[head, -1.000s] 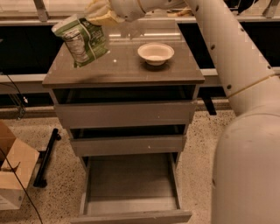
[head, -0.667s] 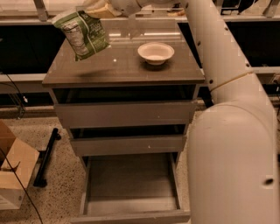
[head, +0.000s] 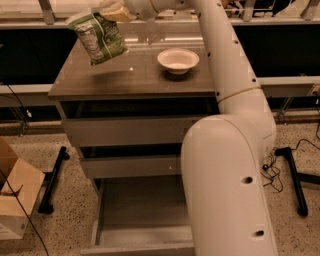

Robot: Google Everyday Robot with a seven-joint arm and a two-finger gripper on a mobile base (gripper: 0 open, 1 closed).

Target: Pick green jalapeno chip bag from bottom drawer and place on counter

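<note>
The green jalapeno chip bag (head: pixel 98 38) hangs tilted in the air above the left part of the counter (head: pixel 135 75). My gripper (head: pixel 113 10) is at the top of the view, starting to open at the bag's upper edge. The bag's shadow falls on the counter below it, and the bag does not touch the surface. The bottom drawer (head: pixel 142 210) is pulled out wide and its tray looks empty. My white arm reaches from the lower right up over the cabinet and hides the drawer's right side.
A white bowl (head: pixel 178 59) sits on the counter's right half. The two upper drawers (head: pixel 130 131) are slightly open. A cardboard box (head: pixel 15 195) stands on the floor at left. A long pale ledge with dark panels (head: pixel 280 45) runs behind the cabinet. Cables lie at right.
The arm has carried the bag a little further back above the counter. The bag is still in the air.
</note>
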